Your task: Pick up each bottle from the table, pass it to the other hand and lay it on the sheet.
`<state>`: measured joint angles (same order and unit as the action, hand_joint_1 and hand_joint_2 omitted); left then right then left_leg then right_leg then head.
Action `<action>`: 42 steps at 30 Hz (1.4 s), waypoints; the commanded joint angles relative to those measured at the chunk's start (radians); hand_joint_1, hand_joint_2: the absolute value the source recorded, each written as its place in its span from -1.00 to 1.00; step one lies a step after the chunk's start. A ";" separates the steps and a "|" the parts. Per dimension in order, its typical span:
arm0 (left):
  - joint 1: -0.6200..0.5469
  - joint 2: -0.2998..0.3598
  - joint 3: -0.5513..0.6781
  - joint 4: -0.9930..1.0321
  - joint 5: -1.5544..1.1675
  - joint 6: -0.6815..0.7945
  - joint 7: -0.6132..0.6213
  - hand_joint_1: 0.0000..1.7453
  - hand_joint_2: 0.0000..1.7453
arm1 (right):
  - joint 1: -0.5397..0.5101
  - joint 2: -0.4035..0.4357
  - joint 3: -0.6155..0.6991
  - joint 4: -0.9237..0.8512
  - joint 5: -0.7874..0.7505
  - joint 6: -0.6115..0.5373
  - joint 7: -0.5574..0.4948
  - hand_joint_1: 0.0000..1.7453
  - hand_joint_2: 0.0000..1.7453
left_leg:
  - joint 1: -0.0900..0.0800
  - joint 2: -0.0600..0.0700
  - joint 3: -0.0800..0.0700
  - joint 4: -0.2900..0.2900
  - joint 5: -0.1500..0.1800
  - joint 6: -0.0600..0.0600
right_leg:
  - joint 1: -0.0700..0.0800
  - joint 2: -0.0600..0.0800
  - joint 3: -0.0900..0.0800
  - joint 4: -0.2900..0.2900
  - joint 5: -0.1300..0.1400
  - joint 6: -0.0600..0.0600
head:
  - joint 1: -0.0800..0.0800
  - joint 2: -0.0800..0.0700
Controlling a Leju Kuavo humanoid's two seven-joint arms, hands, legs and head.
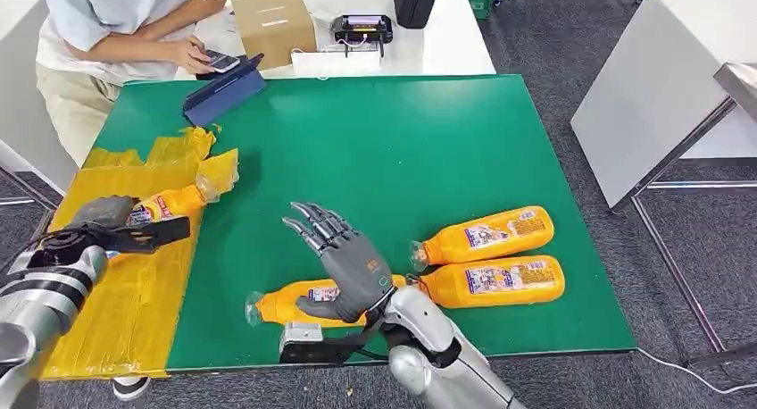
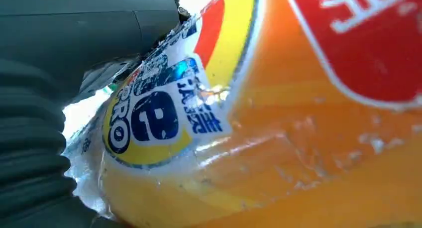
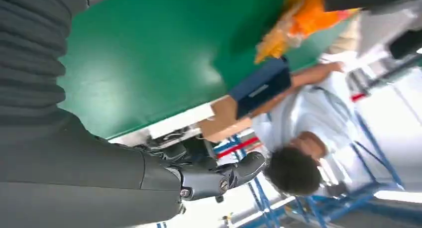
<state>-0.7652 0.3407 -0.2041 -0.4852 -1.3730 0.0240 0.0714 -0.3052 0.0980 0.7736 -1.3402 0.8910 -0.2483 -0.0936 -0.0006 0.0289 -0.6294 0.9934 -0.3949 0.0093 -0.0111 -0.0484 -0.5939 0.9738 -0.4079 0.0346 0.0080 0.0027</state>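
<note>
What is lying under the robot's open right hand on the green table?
Under the right hand lies an orange bottle on the green table, cap end toward the yellow sheet. The hand covers most of the bottle's label and middle.

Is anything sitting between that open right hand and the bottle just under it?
Nothing visible does. The right hand hovers open, fingers spread, directly over the nearest bottle lying on the green table, with only air between them.

A person (image 1: 116,25) in a pale shirt leans over the far left corner of the green desk (image 1: 402,141), holding a phone (image 1: 220,62). Beside it lies a blue folder (image 1: 223,92). On the white table (image 1: 446,43) behind stand a cardboard box (image 1: 272,25), a black device (image 1: 361,29) and a dark case (image 1: 415,0).
</note>
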 commanded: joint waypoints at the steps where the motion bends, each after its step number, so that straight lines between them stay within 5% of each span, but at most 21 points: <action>1: 0.014 -0.025 0.015 0.064 0.041 0.044 -0.003 -1.00 1.00 | -0.107 -0.020 0.056 0.193 0.116 0.006 0.115 -1.00 1.00 | 0.000 0.000 0.004 -0.001 -0.001 -0.001 | 0.000 0.004 0.004 -0.001 -0.001 -0.001 | -0.001 0.000; 9: 0.059 -0.059 0.063 -0.036 0.136 0.163 -0.040 -1.00 1.00 | -0.123 -0.022 0.083 0.255 0.176 0.080 0.179 -1.00 1.00 | 0.001 -0.002 0.003 -0.001 0.000 0.000 | 0.000 0.001 0.003 -0.001 -0.001 0.000 | 0.000 0.000; 16: 0.235 -0.106 0.105 -0.534 0.398 0.163 -0.134 -1.00 1.00 | -0.102 -0.034 0.113 0.305 0.180 0.145 0.166 -1.00 1.00 | 0.001 -0.004 0.002 0.000 0.000 0.000 | 0.000 -0.001 0.003 -0.001 -0.001 0.000 | 0.000 0.000; 29: 0.294 -0.128 0.087 -0.716 0.467 0.163 -0.147 -1.00 1.00 | -0.091 -0.050 0.140 0.290 0.113 0.182 0.108 -1.00 1.00 | 0.001 -0.003 0.003 0.000 -0.002 0.000 | 0.000 0.002 0.003 -0.001 -0.001 -0.001 | -0.001 0.000; 42: 0.474 -0.203 0.022 -1.138 0.663 0.173 -0.226 -1.00 1.00 | -0.120 -0.015 0.109 0.544 0.239 0.160 0.307 -1.00 1.00 | 0.000 -0.003 0.003 0.000 -0.002 0.000 | 0.000 0.001 0.004 -0.002 -0.001 0.000 | 0.000 0.000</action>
<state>-0.3509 0.1957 -0.1385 -1.4303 -0.7552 0.1915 -0.1297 -0.3673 0.0732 0.8812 -1.0095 1.0921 -0.0793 0.1456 -0.0014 0.0282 -0.6296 0.9935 -0.3956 0.0098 -0.0115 -0.0486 -0.5941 0.9731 -0.4080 0.0347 0.0076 0.0027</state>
